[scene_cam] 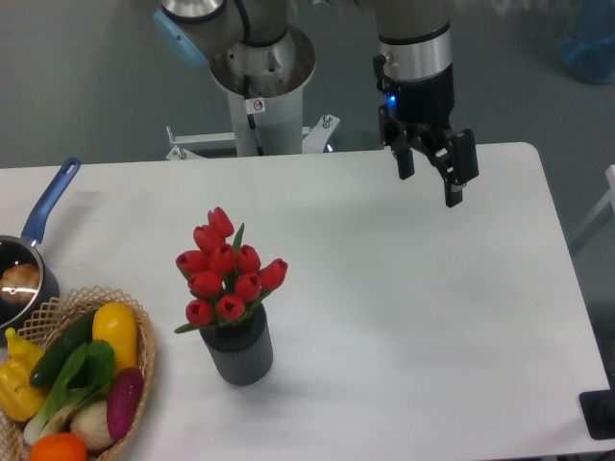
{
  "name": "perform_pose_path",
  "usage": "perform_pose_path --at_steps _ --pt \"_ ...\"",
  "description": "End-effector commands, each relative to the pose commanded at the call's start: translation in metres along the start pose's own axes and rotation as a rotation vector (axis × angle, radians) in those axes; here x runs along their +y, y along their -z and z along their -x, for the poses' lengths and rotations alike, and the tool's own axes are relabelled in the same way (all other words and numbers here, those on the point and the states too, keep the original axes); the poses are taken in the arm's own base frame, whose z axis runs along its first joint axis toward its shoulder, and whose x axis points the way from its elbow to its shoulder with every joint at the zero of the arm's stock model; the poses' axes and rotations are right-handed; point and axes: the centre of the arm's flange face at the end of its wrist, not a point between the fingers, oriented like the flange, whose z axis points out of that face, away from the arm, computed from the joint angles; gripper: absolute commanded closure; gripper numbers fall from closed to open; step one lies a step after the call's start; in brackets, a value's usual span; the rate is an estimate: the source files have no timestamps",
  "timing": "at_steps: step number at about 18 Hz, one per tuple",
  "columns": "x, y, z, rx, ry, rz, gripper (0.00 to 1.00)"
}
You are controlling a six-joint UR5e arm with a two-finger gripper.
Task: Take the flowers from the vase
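Note:
The flowers (pixel 227 269), a bunch of red tulip buds with green leaves, stand upright in the vase (pixel 238 353), a short dark grey ribbed cylinder on the white table left of centre. My gripper (pixel 431 180) hangs above the table's far right part, well up and to the right of the flowers. Its two black fingers are spread apart, open, with nothing between them.
A wicker basket (pixel 144 384) with colourful vegetables sits at the front left corner. Behind it at the left edge is a blue-handled metal saucepan (pixel 29 259). The arm's white base post (pixel 259 96) rises behind the table's far edge.

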Motion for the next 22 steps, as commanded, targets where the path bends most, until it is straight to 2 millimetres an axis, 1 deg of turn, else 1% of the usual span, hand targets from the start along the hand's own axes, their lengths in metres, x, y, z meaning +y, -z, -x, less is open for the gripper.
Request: perform_pose_path --at_steps 6,7,10,12,15,16,19,22 --pt "-0.001 0.000 0.000 -0.001 -0.003 -0.001 0.00" --pt "-0.006 -0.001 -0.001 0.000 -0.011 -0.005 0.00" --pt "-0.011 -0.003 -0.003 0.007 -0.019 -0.010 0.00" --pt "-0.015 -0.009 -0.006 0.007 -0.024 -0.014 0.00" --pt "-0.036 -0.031 -0.023 0.018 -0.046 -0.033 0.00" --pt "-0.039 -0.036 -0.028 0.025 -0.033 -0.036 0.00" --pt "-0.042 -0.044 -0.036 0.046 0.067 -0.036 0.00" --pt "-0.058 -0.052 -0.040 0.062 0.057 -0.048 0.00"
